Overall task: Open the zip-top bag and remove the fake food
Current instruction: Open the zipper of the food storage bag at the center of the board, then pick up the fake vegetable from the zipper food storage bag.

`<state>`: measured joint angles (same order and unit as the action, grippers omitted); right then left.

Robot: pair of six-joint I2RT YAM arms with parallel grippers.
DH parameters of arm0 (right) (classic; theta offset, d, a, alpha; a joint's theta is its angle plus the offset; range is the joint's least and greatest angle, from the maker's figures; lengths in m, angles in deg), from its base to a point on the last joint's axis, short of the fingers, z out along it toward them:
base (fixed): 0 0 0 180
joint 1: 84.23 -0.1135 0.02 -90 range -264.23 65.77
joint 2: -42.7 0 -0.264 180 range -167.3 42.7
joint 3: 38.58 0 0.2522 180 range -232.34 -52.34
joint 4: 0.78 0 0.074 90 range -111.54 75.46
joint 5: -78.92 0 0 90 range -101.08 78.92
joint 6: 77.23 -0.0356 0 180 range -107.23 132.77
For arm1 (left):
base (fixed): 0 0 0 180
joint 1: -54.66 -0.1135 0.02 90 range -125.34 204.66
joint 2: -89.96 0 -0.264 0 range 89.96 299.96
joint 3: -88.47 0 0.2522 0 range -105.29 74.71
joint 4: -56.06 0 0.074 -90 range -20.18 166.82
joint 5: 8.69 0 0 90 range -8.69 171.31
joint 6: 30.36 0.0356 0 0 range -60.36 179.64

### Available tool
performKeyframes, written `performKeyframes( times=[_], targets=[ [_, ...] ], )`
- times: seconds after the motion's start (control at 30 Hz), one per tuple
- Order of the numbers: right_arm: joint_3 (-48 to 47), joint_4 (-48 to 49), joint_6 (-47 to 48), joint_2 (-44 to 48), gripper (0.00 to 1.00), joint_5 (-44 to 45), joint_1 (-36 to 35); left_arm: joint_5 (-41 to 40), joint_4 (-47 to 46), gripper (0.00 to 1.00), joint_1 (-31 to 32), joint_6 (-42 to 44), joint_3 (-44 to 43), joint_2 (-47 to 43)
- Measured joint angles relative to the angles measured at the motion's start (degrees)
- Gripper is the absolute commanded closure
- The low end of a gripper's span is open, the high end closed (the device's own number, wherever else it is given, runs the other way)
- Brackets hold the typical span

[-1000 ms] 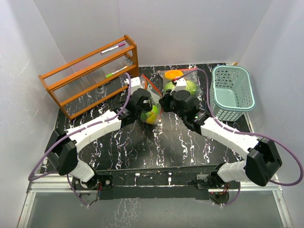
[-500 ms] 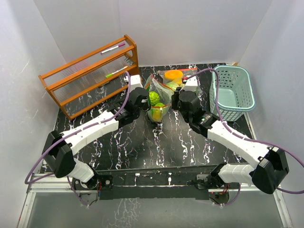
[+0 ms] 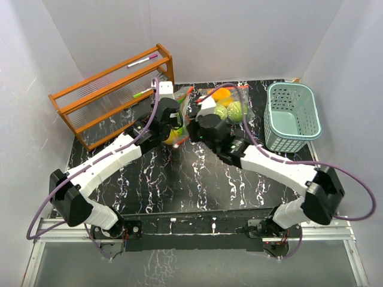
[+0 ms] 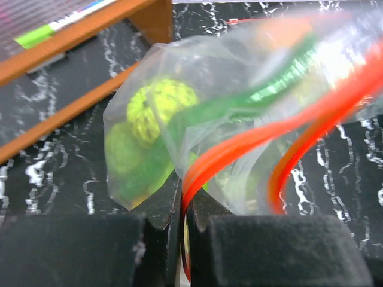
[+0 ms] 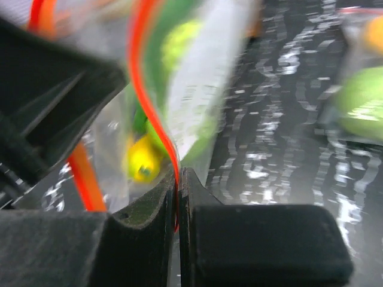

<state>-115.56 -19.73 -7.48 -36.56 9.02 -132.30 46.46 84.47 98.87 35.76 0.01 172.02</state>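
Note:
A clear zip-top bag [image 3: 178, 135] with an orange-red zip strip hangs between my two grippers at the back middle of the table. My left gripper [image 3: 174, 121] is shut on the zip strip [image 4: 251, 140]. My right gripper [image 3: 195, 124] is shut on the other lip of the strip [image 5: 157, 128]. The fake food is inside the bag: a yellow-green ribbed ball [image 4: 159, 105], round green pieces [image 4: 128, 158] and a yellow piece [image 5: 142, 162]. The left gripper [image 4: 184, 209] and the right gripper [image 5: 178, 191] each have the strip pinched between their jaws.
A second clear bag [image 3: 230, 107] with an orange piece and green balls lies behind the right gripper. A wooden rack [image 3: 114, 98] with markers stands at the back left. A pale-teal slotted basket [image 3: 291, 112] stands at the back right. White walls close in the table.
Both grippers moved left with the bag, the left one also toward the back. The right gripper swung across close to the left one, so the bag mouth is no longer stretched wide.

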Motion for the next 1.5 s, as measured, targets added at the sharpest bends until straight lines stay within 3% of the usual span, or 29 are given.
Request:
performKeyframes(
  times=[0.17, 0.3, 0.47, 0.53, 0.63, 0.77, 0.83, 0.97, 1.23, 1.5],
  targets=[
    [0.33, 4.37, -1.7, -6.12, 0.93, -6.69, -3.32, -3.02, 4.28, 1.0, -0.44, 5.27, -2.99, 0.0],
    [4.79, 5.49, -3.13, -6.27, 0.91, -6.67, -2.36, -3.85, 3.76, 1.0, -0.5, 6.19, 2.27, 0.52],
    [12.85, 6.05, -6.12, -6.1, 0.54, -6.08, 2.19, 0.42, 2.05, 1.0, -0.59, 4.09, 7.61, 6.67],
    [15.43, 4.9, -6.97, -5.81, 0.5, -5.03, 4.17, 2.67, 0.94, 1.0, -0.59, 3.26, 8.52, 8.9],
    [17.64, 1.81, -7.21, -3.17, 0.55, -2.62, 5.75, 6.01, -0.9, 1.0, -0.55, 1.88, 8.83, 11.28],
    [17.9, 1.62, -7.04, 3.54, 0.81, -1.95, 5.95, 9.44, -3.98, 1.0, -0.55, 0.66, 9.14, 12.26],
    [18.1, 4.09, -7.39, 6.51, 0.9, -4.42, 6.56, 10.67, -4.9, 1.0, -0.55, 0.24, 9.18, 12.37],
    [21.79, 14.51, -10.43, 7.32, 0.93, -13.46, 9.18, 12.24, -6.36, 1.0, -0.55, -0.42, 9.18, 12.37],
    [29.79, 34.25, -20.28, -4.52, 0.91, -28.22, 12.52, 14.27, -7.82, 1.0, -0.57, -1.9, 9.86, 12.35],
    [29.97, 53.37, -31.17, -12.81, 0.55, -32.89, 14.1, 15.87, -8.28, 1.0, -0.57, -3.17, 10.56, 12.35]
  ],
)
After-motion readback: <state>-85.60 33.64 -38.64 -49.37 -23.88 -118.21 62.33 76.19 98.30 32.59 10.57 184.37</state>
